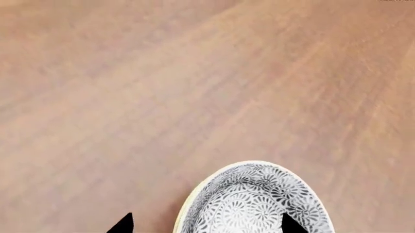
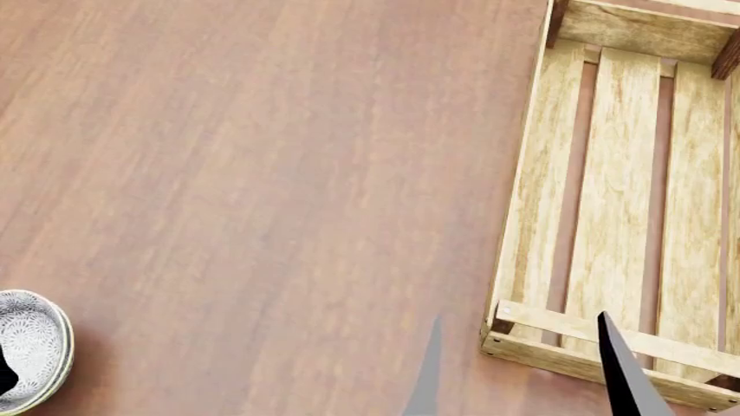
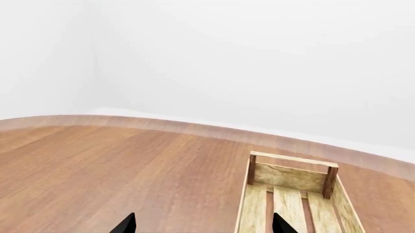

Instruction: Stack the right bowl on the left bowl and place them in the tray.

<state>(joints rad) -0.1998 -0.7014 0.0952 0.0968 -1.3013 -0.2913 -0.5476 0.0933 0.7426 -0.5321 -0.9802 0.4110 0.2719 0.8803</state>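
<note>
A grey-and-white flower-patterned bowl (image 1: 256, 199) with a cream rim rests on the wooden table. In the head view this bowl (image 2: 33, 342) sits at the far left edge and its side seems to show two rims. I cannot tell whether it is one bowl or two nested. My left gripper (image 1: 207, 225) is open and straddles the bowl's rim, one fingertip outside and one over the inside. The tray (image 2: 526, 208), a pale slatted crate with dark corner posts, lies at the right. My right gripper (image 2: 526, 381) hangs open beside the tray's (image 3: 250, 199) near left corner, holding nothing.
The brown wooden tabletop (image 2: 266, 173) stretches between bowl and tray. In the right wrist view the table's far edge (image 3: 162, 124) curves against a plain white wall. Only slats show inside the tray.
</note>
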